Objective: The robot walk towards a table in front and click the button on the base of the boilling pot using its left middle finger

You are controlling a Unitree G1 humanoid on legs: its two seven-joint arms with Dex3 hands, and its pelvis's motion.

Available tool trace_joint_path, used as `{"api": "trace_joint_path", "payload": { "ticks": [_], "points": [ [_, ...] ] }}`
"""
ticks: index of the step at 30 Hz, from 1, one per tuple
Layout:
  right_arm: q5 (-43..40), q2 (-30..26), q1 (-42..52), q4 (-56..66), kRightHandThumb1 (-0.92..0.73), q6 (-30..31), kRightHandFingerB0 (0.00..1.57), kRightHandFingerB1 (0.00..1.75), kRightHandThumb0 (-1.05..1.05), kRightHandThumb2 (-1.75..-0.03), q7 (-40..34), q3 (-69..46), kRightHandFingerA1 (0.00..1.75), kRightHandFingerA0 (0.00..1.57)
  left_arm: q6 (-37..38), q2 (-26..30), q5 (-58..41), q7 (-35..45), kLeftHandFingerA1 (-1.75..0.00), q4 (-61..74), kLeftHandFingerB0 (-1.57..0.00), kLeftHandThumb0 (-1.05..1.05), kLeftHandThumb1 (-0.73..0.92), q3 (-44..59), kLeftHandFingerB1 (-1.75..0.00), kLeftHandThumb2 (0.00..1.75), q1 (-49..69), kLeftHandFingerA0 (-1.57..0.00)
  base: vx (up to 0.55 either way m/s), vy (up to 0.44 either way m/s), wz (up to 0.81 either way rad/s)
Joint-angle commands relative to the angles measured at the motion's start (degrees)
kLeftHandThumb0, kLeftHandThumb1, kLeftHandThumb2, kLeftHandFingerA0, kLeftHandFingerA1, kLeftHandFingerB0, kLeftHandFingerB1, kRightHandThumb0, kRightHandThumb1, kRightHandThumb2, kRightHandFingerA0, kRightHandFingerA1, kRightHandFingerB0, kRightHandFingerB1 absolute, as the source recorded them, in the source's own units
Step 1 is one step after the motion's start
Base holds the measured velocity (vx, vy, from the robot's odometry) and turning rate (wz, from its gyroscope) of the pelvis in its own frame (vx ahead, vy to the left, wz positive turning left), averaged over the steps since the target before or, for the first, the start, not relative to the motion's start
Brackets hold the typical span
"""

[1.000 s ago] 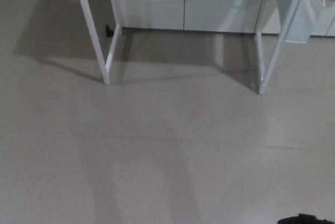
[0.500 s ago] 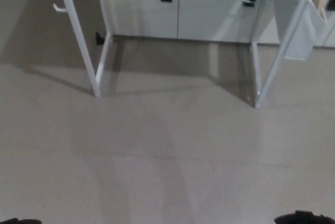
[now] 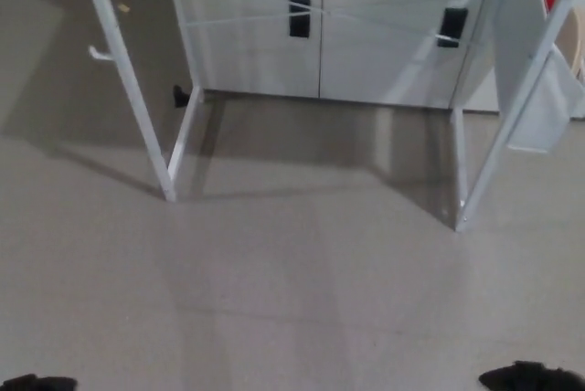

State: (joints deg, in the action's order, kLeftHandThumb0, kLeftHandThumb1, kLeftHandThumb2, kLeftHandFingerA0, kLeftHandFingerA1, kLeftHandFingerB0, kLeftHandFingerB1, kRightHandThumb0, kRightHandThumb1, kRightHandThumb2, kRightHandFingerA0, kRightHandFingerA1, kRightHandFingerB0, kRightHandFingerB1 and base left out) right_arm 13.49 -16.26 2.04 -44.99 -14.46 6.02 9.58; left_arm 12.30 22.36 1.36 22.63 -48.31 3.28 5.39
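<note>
The single head view looks steeply down at the floor [image 3: 302, 300] before the white table's legs [image 3: 128, 89].

pale grey floor [image 3: 302, 263], smooth and faintly shadowed. white table frame [image 3: 128, 80] with slanted legs. behind it, white cabinet doors [image 3: 320, 35] with dark handles [image 3: 299, 17].

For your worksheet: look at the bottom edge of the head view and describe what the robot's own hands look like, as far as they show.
Only slivers show. The left hand is a low, black, rounded shape at the bottom left corner. The right hand is a slightly larger black, lumpy shape at the bottom right. Both look matte, and no cables, markings or separate fingers can be made out.
</note>
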Motion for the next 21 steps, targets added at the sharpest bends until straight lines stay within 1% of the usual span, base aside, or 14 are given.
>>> {"api": "trace_joint_path", "payload": {
  "ticks": [1,4,5,9,11,12,14,18,21],
  "points": [
    [0.0,-0.3,-0.2,-0.6,-0.46,0.2,0.53,0.39,-0.30,-0.54,0.7,0.0,0.43,0.70,-0.3,1.3,0.9,-0.5,-0.52,-0.6,-0.36,-0.48,0.45,-0.4,-0.44,0.73,-0.1,-0.55,0.16,-0.106,0.06],
    [0.3,-0.5,-0.1,-0.4,-0.46,-0.1,0.53,0.39,-0.30,-0.54,0.6,0.3,0.43,0.70,-0.8,1.3,0.9,-0.8,-0.52,-0.2,-0.36,-0.48,0.44,-0.6,-0.43,0.72,0.1,-0.56,0.21,-0.042,-0.05],
    [0.1,-0.5,-0.1,0.1,-0.47,0.7,0.53,0.39,-0.30,-0.54,1.1,0.3,0.43,0.70,-0.8,1.3,0.8,-0.6,-0.52,0.2,-0.36,-0.48,0.44,-0.5,-0.43,0.72,0.3,-0.55,0.24,-0.001,-0.10],
    [0.3,-0.4,-0.2,-0.3,-0.46,0.4,0.54,0.40,-0.30,-0.54,0.8,0.4,0.44,0.72,0.5,1.4,0.9,-0.3,-0.53,-1.3,-0.35,-0.49,0.44,-0.6,-0.43,0.72,-0.2,-0.56,0.24,0.026,-0.13],
    [0.5,-0.4,0.1,-0.6,-0.46,0.1,0.53,0.39,-0.31,-0.54,0.5,0.6,0.43,0.70,0.3,1.6,1.4,-0.7,-0.52,-1.1,-0.33,-0.49,0.44,-1.0,-0.43,0.72,0.1,-0.55,0.26,0.230,0.06],
    [0.4,-0.3,0.3,-0.4,-0.46,0.2,0.53,0.39,-0.31,-0.54,0.5,0.5,0.43,0.70,-0.1,1.6,1.5,-0.7,-0.52,-0.9,-0.33,-0.49,0.44,-1.2,-0.43,0.72,0.2,-0.55,0.24,0.328,-0.56],
    [0.7,-0.4,0.2,-0.6,-0.47,0.3,0.53,0.39,-0.32,-0.54,0.4,0.9,0.43,0.69,0.0,1.7,1.2,-0.4,-0.52,-0.4,-0.33,-0.49,0.44,-1.2,-0.42,0.72,0.6,-0.55,0.24,0.246,0.14],
    [1.1,-0.6,0.4,-0.8,-0.47,-0.1,0.55,0.40,-0.33,-0.54,0.5,1.3,0.44,0.72,1.0,2.1,0.5,1.1,-0.51,-0.7,-0.33,-0.50,0.45,-1.2,-0.42,0.72,1.0,-0.52,0.18,0.085,0.03],
    [1.3,-0.7,0.5,-0.6,-0.48,-0.2,0.55,0.39,-0.34,-0.54,0.7,1.5,0.43,0.71,1.2,2.3,0.8,1.2,-0.52,-1.0,-0.34,-0.49,0.44,-1.4,-0.43,0.72,0.8,-0.55,0.19,-0.014,0.06]
  ]
}}
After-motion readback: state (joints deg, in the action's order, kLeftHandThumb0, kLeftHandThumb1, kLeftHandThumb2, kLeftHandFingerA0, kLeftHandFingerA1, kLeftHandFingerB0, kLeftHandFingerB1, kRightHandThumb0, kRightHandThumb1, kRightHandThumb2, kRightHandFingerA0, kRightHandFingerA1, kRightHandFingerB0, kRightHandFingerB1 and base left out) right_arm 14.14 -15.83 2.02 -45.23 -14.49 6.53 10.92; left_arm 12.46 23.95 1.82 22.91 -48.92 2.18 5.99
